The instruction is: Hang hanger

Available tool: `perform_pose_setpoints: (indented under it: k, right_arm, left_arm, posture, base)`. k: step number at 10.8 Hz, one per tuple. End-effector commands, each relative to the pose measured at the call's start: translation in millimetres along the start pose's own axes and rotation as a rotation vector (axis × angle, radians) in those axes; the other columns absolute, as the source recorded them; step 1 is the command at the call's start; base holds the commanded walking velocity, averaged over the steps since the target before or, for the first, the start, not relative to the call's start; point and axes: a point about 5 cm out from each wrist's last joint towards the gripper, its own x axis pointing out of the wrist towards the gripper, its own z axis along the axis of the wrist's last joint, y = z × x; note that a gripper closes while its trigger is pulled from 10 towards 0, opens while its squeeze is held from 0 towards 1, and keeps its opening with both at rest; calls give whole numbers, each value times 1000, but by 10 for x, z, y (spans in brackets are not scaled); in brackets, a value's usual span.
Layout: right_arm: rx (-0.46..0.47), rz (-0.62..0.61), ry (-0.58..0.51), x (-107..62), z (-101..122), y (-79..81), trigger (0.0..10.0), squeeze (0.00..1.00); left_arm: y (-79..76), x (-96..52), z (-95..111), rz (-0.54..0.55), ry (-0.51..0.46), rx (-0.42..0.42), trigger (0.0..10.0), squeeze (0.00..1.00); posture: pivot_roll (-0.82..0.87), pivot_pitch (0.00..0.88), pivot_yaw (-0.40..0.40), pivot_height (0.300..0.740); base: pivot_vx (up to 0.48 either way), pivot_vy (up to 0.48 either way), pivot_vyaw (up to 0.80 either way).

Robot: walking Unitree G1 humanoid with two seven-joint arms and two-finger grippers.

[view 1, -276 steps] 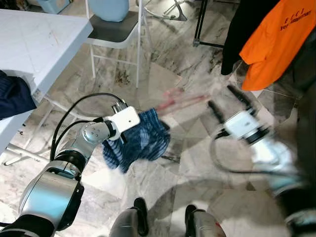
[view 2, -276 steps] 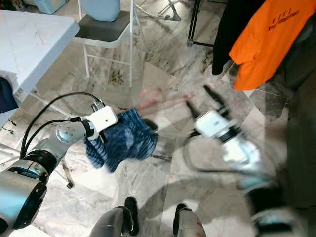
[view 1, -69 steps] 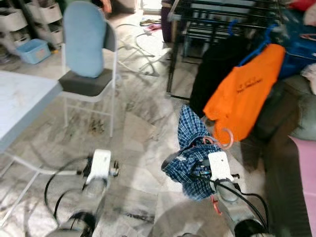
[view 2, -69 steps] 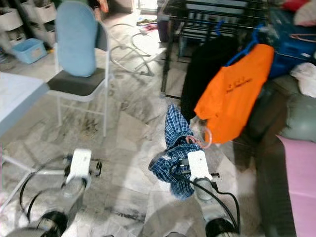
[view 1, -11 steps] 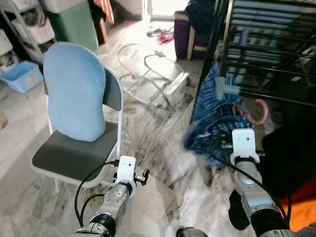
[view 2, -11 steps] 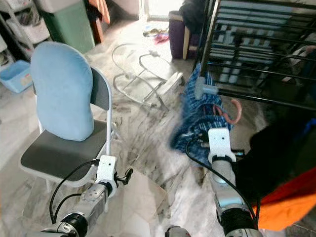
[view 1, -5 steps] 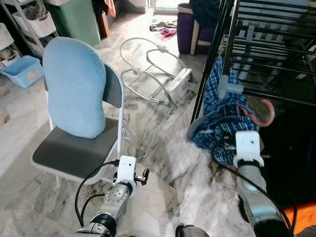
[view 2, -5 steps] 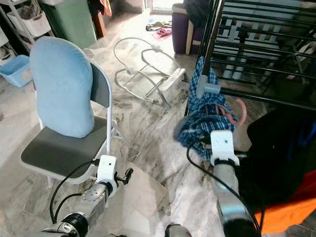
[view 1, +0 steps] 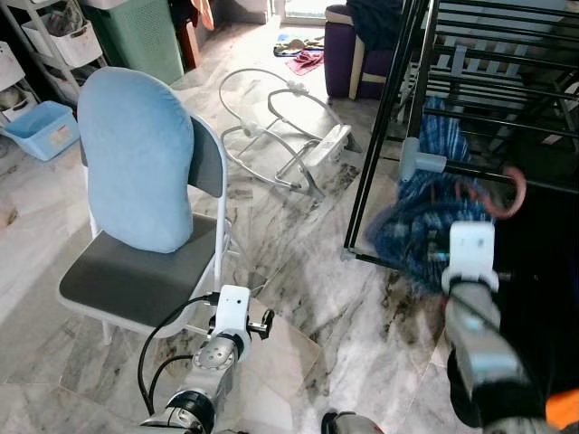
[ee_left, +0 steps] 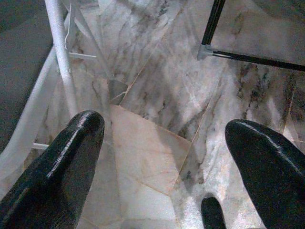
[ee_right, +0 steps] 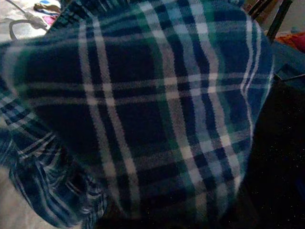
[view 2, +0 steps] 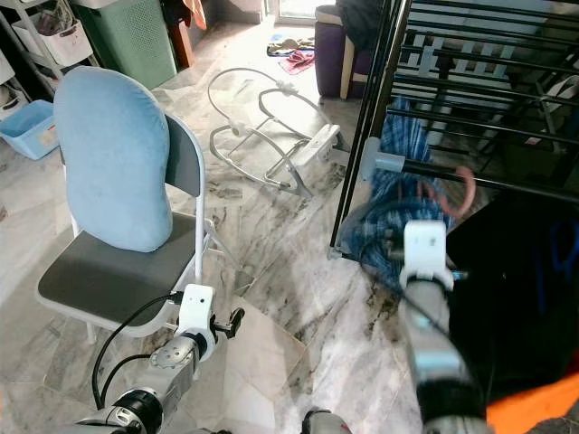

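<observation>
R arm raised toward black clothes rack (view 1: 380, 145); right gripper (view 1: 452, 237) buried in bundle of blue plaid shirt (view 1: 418, 221), fingers hidden by cloth, so can't tell if clamped or apart. White wrist housing visible just below bundle. R wrist view: plaid fabric (ee_right: 143, 109) pressed close to lens, blue/green/white checks, dark mass to one side.

Pink hanger (view 1: 507, 192): curved hook pokes out above shirt, upper R of bundle, near the rack's horizontal bar by grey joint fitting (view 1: 421, 161). Hook looks at bar level; blurred, can't tell if over the bar or just beside it. Shirt partly bunched around hanger, one end up against the rack upright, rest hanging low near rack foot.

L arm low, left gripper (ee_left: 162, 157) over marble floor (view 1: 298, 271), fingers (ee_left: 71, 157) spread wide, nothing between them. L wrist view: white chair leg (ee_left: 59, 62) and rack foot corner (ee_left: 206, 50) beyond fingertips.

Surroundings: folding chair (view 1: 145, 271) w/ light-blue cushion (view 1: 136, 158) on backrest, L of robot. White wire bouncer frame (view 1: 285, 136) on floor behind. Green bin (view 1: 140, 36) and blue tub (view 1: 41, 127) far L. Orange garment (view 2: 534, 407) at lower R edge, black garment (view 2: 516, 298) hanging beside R arm.
</observation>
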Motion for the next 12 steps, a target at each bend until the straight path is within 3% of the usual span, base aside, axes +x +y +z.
perform_pose_setpoints:
  k: [1,6,12]
  right_arm:
    - [14,-7,33,38,-20,-20,10000,0]
    - [50,15,107,334,128,18,10000,0]
    - [59,100,244,424,68,102,10000,0]
  left_arm:
    - [-2,-1,-14,-6,13,8,10000,0]
    - [52,-27,-64,15,20,1,10000,0]
    - [67,-37,-99,11,39,12,10000,0]
  posture:
    - [-224,119,33,740]
    - [-191,126,22,740]
    - [-182,136,25,740]
  base:
    - [0,0,0]
    - [0,0,0]
    - [0,0,0]
